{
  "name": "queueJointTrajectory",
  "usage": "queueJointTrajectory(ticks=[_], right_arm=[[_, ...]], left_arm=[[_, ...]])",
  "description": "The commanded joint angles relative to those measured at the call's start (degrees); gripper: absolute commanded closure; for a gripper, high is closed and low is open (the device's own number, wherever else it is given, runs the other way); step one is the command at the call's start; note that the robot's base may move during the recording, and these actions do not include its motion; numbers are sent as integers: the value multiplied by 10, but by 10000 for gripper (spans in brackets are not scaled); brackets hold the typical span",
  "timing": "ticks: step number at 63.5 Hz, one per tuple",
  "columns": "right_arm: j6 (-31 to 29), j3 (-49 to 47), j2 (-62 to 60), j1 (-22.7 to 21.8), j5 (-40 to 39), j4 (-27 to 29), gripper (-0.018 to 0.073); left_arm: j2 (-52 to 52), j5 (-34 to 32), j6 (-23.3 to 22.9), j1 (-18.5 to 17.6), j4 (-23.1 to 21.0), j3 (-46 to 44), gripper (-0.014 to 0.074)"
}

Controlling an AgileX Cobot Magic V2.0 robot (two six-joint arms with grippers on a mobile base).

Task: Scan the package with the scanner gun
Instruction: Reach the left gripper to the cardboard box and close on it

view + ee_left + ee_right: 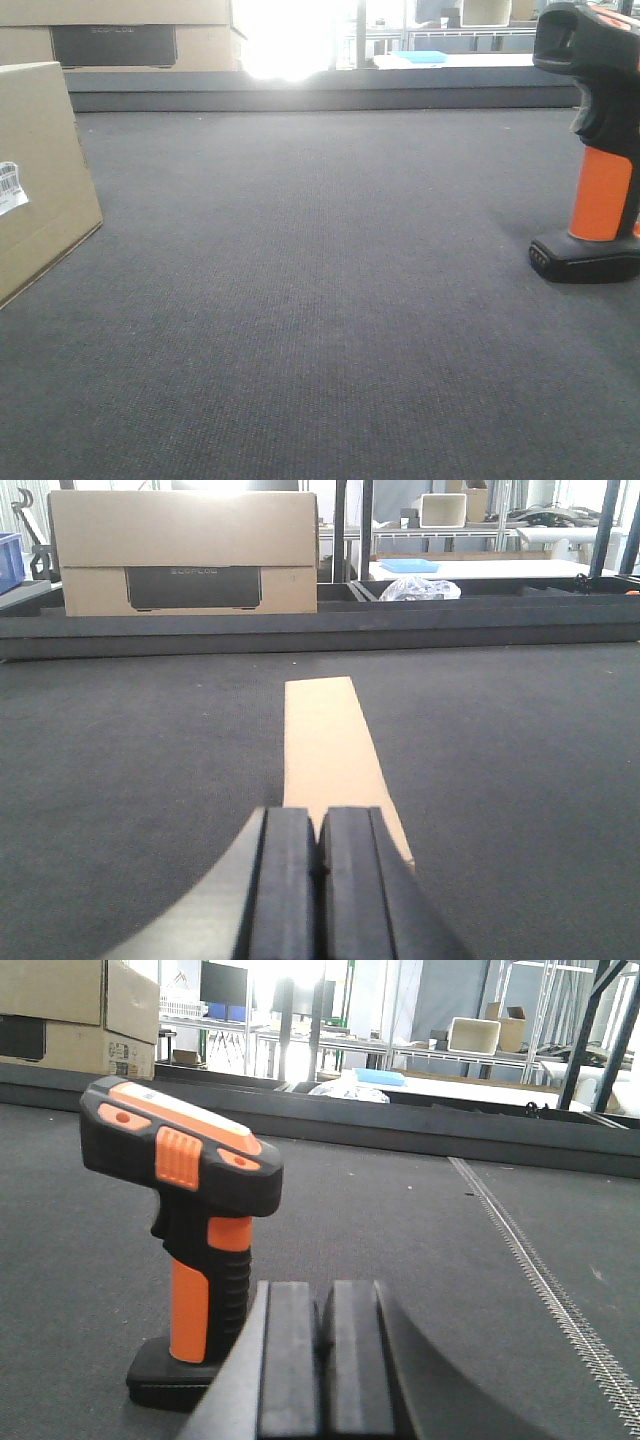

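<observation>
The package (pixel 45 170) is a tan cardboard box at the left edge of the front view, with a white barcode label (pixel 10 187) on its near face. From the left wrist its top (pixel 325 750) shows as a tan strip running away from my left gripper (pixel 320 830), which is shut with nothing between its pads, just behind and above the box. The scanner gun (pixel 597 140) stands upright on its black foot at the right. In the right wrist view the scanner gun (pixel 190 1210) stands just left of my right gripper (pixel 322 1305), shut and empty.
A dark carpeted table top (pixel 330 300) ends in a raised dark rim (pixel 320 98) at the back. A bigger pale box with a dark panel (pixel 185 555) stands beyond the rim. Shelving and benches (pixel 480 1040) fill the background.
</observation>
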Motion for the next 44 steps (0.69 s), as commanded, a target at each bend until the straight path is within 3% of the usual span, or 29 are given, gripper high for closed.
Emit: queueJointTrajectory(ticks=[1,15,24,33,40,44], right_arm=[[0,0,-2,1,-7,-4,721],[0,0,-2,1,-7,-4,721],[0,0,-2,1,-7,-4,721],[0,0,-2,1,-7,-4,721],[0,0,-2,1,-7,-4,721],[0,0,-2,1,-7,-4,721]], left_arm=[[-3,-11,-3,1,6,0,707],[-3,-11,-3,1,83,0,707],[-3,-55,-3,1,94,-7,707],[25,-35,-3,1,2,-62,707],[104,-1,-3,1,-82,-130,707],[167,18,-3,1,-106,-174,707]])
